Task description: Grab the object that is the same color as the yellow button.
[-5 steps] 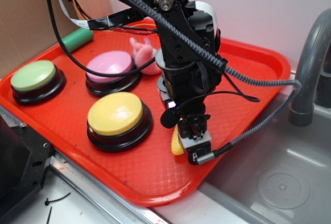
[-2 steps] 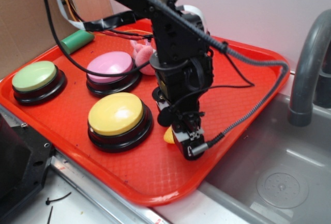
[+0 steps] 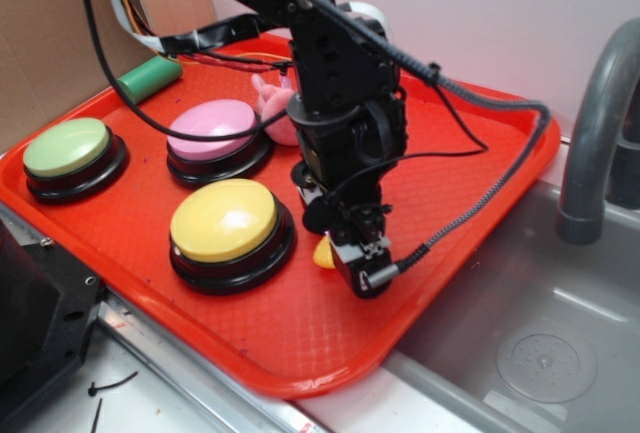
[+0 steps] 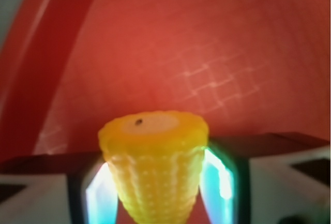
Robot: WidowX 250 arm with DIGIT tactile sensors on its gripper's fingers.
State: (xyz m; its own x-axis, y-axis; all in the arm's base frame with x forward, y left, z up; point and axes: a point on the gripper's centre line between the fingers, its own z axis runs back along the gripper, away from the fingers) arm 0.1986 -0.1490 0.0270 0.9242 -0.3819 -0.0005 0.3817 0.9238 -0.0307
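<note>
Your red tray point(image 3: 480, 103) holds the yellow button point(image 3: 224, 219) near its front edge, with the pink-topped button point(image 3: 214, 131) just behind it and the green-topped button point(image 3: 66, 148) off to its left. Farther back than the pink-topped button you see a pink plush toy point(image 3: 274, 101) and a green cylinder point(image 3: 150, 77).

The arm point(image 3: 340, 103) reaches down steeply just right of the yellow button, with the jaws point(image 3: 348, 253) low over the tray. They are clenched on the yellow toy corn point(image 4: 155, 164): the wrist view shows a pad pressed to each side of it, flat end pointing outward.

You can read no writing on anything here.
</note>
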